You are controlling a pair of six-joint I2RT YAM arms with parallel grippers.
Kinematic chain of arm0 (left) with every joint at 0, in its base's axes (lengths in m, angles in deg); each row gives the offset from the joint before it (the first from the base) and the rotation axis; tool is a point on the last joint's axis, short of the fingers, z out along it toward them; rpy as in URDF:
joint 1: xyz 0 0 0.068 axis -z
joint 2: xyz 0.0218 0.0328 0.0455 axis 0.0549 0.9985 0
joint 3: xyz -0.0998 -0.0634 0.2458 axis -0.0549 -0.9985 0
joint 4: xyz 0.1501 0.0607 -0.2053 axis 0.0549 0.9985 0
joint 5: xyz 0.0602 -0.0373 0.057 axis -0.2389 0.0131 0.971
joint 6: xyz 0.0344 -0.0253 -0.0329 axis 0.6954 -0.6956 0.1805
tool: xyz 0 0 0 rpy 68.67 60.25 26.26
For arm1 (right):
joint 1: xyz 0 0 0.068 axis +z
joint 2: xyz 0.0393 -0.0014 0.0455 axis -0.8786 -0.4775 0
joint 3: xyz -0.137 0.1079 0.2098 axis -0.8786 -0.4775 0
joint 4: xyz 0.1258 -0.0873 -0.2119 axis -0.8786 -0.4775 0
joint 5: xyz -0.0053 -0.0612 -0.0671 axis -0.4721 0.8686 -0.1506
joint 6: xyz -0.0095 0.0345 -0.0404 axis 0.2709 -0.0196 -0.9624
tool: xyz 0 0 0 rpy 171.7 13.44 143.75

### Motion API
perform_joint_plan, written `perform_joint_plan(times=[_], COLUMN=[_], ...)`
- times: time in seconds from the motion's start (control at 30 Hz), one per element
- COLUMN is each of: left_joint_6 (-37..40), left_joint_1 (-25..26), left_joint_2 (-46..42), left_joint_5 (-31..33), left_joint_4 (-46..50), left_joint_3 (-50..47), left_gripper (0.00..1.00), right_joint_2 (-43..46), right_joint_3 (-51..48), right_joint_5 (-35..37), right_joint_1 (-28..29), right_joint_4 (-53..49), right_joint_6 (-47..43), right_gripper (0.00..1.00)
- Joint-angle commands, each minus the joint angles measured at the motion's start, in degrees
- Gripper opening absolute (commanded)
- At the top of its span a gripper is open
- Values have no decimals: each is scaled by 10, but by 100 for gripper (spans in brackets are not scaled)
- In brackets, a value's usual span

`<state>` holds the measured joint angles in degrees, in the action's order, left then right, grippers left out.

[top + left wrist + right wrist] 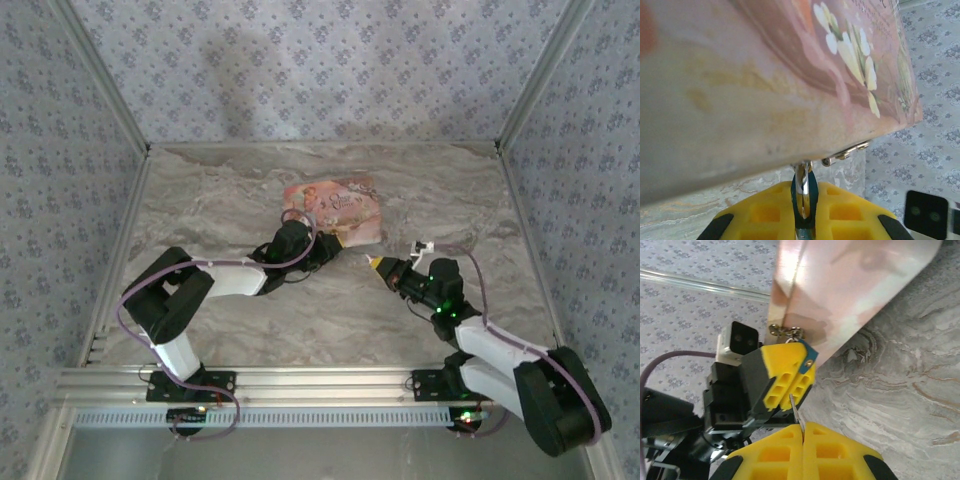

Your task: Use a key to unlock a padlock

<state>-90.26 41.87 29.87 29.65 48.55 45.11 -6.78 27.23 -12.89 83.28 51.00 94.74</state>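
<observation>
Right gripper (803,429), closed on the key (797,414), aims its blade toward the padlock (809,354) just ahead. Left gripper (799,367) pinches that padlock, hung from the tin (850,285).

No word or number could be read anywhere. The pink tin box (335,212) bore curly lettering and a line of small print on its lid, both too blurred to make out
</observation>
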Motion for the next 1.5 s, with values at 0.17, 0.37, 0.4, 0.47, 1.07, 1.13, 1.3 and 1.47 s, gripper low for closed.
perform_joint_plan(times=[0.17,0.37,0.4,0.47,1.07,1.13,1.3,1.47], left_joint_6=[-11,-10,-10,-10,-9,-8,-9,-7], left_joint_1=[-2,-3,-3,-4,-4,-4,-5,-6], left_joint_2=[-14,-16,-16,-16,-14,-15,-16,-16], left_joint_5=[-33,-33,-34,-34,-38,-38,-35,-35], left_joint_4=[-67,-70,-71,-71,-70,-70,-70,-72], left_joint_3=[3,4,5,6,13,12,10,11], left_gripper=[0,0,0,0,0,0,0,0], right_joint_2=[-80,-154,-172,-198,-238,-239,-239,-240], right_joint_3=[46,50,50,51,67,65,58,49], right_joint_5=[3,3,2,3,4,4,6,11], right_joint_1=[11,25,29,34,50,50,51,56], right_joint_4=[85,159,181,213,239,238,234,233], right_joint_6=[49,76,83,90,93,93,95,95], right_gripper=[0,0,0,0,0,0,0,0])
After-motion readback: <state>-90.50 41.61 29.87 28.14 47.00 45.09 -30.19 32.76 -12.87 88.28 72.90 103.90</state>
